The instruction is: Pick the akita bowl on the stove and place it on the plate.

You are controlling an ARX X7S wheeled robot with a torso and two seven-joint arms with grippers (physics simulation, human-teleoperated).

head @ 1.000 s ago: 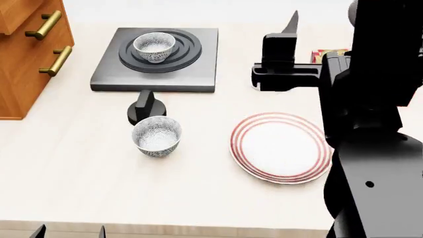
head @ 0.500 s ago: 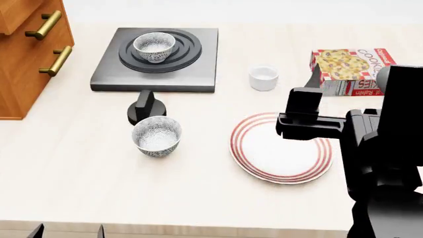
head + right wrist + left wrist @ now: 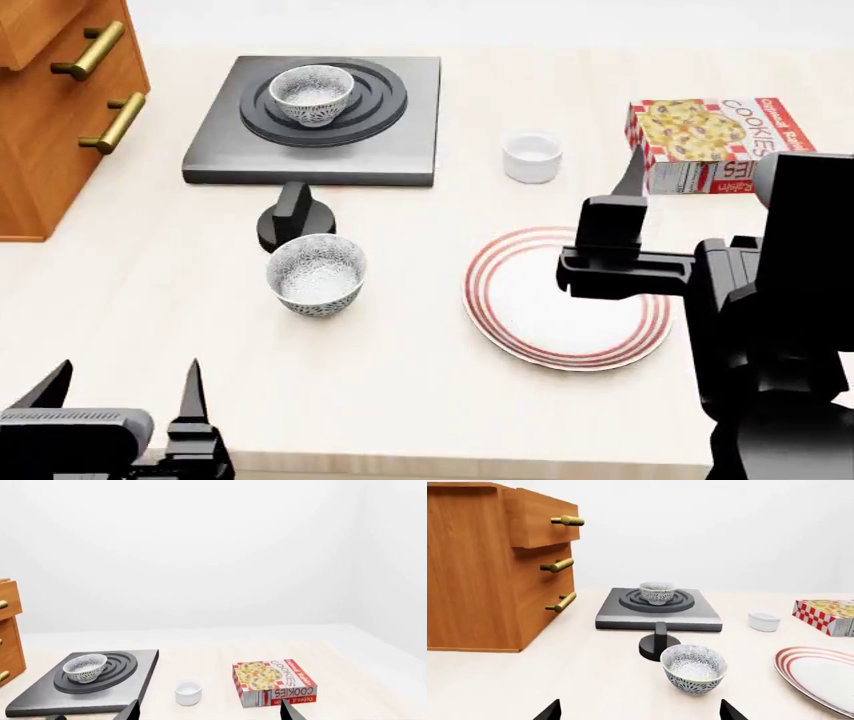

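Observation:
The akita bowl, white with fine dark speckle, sits upright on the ring burner of the dark-grey stove. The red-ringed white plate lies at the right front. My right gripper hovers open above the plate's far side, well right of the stove. My left gripper stands open at the table's front left edge, holding nothing.
A lookalike speckled bowl stands in front of the stove's black knob. A small white cup and a cookie box sit behind the plate. A wooden drawer cabinet flanks the stove's left.
My right arm has pulled back from beside the stove to above the plate, uncovering the cup and cookie box. My left gripper has risen into view at the bottom left.

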